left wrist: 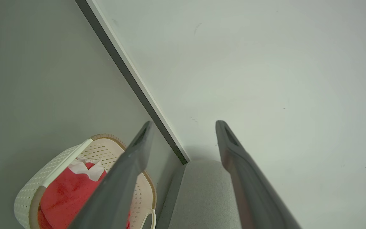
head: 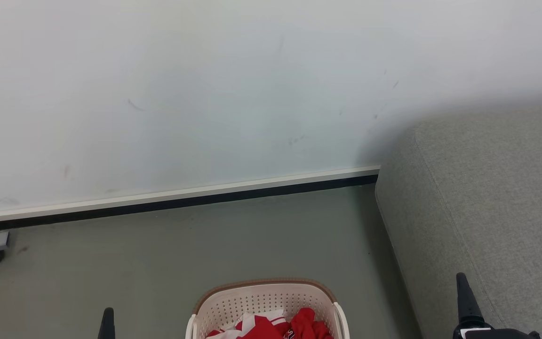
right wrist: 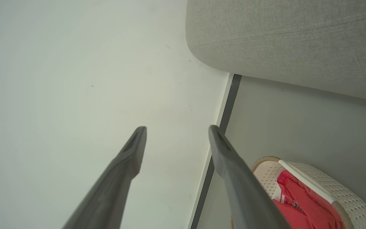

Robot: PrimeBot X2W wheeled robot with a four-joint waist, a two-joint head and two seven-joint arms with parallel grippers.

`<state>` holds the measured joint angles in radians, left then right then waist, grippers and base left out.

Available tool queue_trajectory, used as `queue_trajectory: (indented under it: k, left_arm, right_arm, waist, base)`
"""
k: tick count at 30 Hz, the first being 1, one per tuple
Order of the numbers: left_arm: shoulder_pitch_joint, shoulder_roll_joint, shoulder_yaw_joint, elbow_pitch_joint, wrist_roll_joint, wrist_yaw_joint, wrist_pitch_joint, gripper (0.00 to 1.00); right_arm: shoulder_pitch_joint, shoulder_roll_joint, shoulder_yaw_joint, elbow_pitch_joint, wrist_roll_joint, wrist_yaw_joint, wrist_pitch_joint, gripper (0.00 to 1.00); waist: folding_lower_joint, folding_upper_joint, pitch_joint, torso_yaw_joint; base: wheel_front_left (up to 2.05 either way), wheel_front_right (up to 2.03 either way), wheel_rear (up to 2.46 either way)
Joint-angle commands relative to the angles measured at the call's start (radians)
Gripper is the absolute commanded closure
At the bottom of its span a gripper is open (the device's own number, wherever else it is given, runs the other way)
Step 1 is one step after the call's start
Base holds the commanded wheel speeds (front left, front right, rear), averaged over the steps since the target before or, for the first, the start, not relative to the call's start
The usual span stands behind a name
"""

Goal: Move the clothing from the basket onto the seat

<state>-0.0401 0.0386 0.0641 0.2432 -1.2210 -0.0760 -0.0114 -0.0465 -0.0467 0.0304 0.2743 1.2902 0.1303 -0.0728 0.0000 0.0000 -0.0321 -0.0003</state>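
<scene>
both grippers stand wide and empty. the left gripper point(left wrist: 184, 124) and the right gripper point(right wrist: 177, 128) each show two dark fingers well apart with nothing between them, aimed at the pale wall point(head: 205, 94) rather than at the load. the red clothing point(head: 261, 329) lies bunched inside the basket point(head: 261, 301), at the bottom centre of the head view, on the grey floor point(head: 158, 245). the basket sits between the two arms, low and inward from each: lower left of the frame in the left wrist view, lower right in the right wrist view, partly behind a finger in both. its long axis i cannot tell, since the frame edge cuts it. the seat point(head: 487, 197) takes the right side of the head view, near the basket, so the right arm looks nearer the drop place. the next move likely calls for tipping a gripper down into the basket.
</scene>
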Motion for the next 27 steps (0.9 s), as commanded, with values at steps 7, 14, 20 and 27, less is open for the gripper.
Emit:
queue_trajectory:
  k: [7,14,20,27]
  left_arm:
    - [0.01,0.01,-0.029,-0.028,0.144,0.005,-0.036,0.0]
    - [0.011,0.011,-0.037,-0.039,0.294,0.026,-0.062,0.0]
    - [0.018,0.011,-0.048,-0.047,0.403,0.031,-0.083,0.0]
    - [0.025,0.012,-0.062,-0.058,0.53,0.044,-0.106,0.0]
  right_arm:
    - [-0.018,-0.004,0.035,0.009,-0.123,0.0,-0.027,0.0]
    - [-0.032,-0.004,0.064,0.029,-0.241,0.0,-0.047,0.0]
    - [-0.036,-0.004,0.089,0.04,-0.348,0.0,-0.061,0.0]
    - [-0.032,-0.004,0.115,0.042,-0.467,0.0,-0.066,0.0]
  waist:
    - [0.0,0.0,-0.005,0.0]
    - [0.0,0.0,-0.01,0.003]
    - [0.0,0.0,-0.015,0.005]
    - [0.0,0.0,-0.02,0.007]
  base:
    - [0.0,0.0,0.0]
    - [0.0,0.0,0.0]
    - [0.0,0.0,0.0]
    - [0.0,0.0,0.0]
